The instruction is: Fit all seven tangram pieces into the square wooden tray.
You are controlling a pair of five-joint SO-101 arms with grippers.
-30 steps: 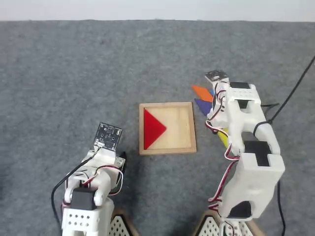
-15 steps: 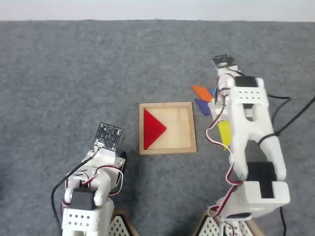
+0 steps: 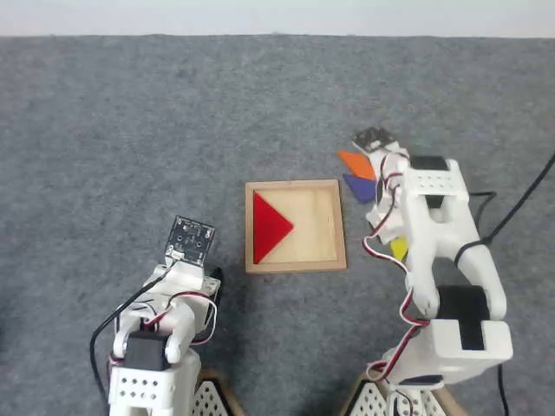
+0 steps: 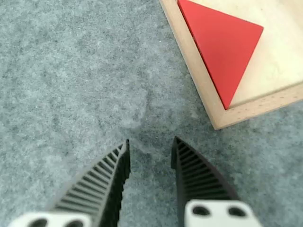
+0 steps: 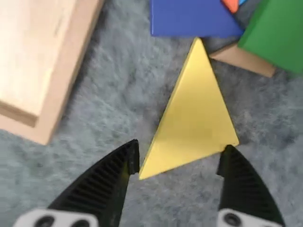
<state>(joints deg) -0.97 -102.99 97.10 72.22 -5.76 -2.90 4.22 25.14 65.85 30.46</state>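
1 red triangle [image 3: 269, 225] in wooden tray [image 3: 295, 262]

A grey felt-like covering [image 3: 130, 130], mottled and fibrous, spreads from the lower edge of the high view up to near its top and reaches both side edges. Its far border runs straight and level across the upper part of the frame. Above that border lies a narrow pale whitish band [image 3: 277, 17] spanning the full width; whether it is a wall or a bare surface beyond cannot be told. Light falls evenly from above and leaves soft, short shadows on the grey. In both wrist views the same covering shows close up, a tangle of lighter and darker grey flecks, slightly matted in places.
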